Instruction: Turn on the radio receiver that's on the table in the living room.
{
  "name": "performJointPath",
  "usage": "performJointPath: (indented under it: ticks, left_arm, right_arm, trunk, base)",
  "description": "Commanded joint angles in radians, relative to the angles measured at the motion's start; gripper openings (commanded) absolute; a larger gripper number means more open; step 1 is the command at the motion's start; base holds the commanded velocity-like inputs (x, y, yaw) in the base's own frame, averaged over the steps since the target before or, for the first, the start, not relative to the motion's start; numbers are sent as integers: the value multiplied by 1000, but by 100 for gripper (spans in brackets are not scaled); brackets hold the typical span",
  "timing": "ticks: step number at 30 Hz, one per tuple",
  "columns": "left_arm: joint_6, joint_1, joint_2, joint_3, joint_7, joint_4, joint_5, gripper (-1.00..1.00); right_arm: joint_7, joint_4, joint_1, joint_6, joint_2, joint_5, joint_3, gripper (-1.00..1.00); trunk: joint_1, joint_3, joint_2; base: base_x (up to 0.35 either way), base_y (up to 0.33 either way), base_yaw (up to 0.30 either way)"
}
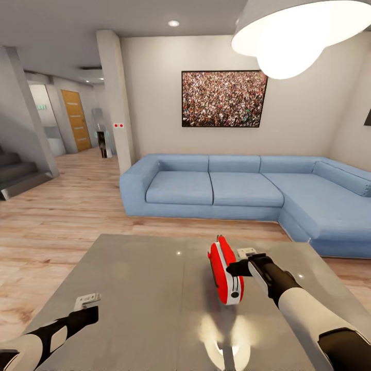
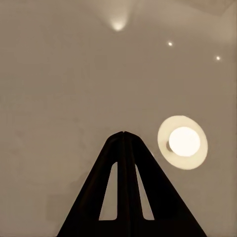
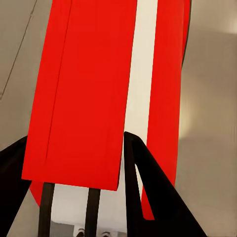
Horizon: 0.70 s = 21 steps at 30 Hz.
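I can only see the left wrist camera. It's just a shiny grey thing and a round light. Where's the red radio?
Observer: The radio receiver is held up above the table, over by the right gripper.
Operator: Is the robot holding it?
Observer: The right wrist view shows dark fingers on either side of its red and white shell. Yes, it is holding it.
Operator: Where's my gripper?
Observer: The left gripper hangs near the table's left edge, apart from the radio, fingertips together.

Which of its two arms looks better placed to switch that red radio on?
The right. Its right gripper holds the radio receiver above the table, fingers either side of its edge. The left gripper hangs far off, shut, near the table's left edge.
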Motion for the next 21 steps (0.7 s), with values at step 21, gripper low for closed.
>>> performJointPath:
  ticks: [21]
  left_arm:
    - [0, 0, 0, -1, 2, 0, 0, -100]
  right_arm:
    - [0, 9, 0, 1, 2, -1, -1, -100]
  trunk:
    - [54, -44, -98]
  base:
    - [0, 0, 0]
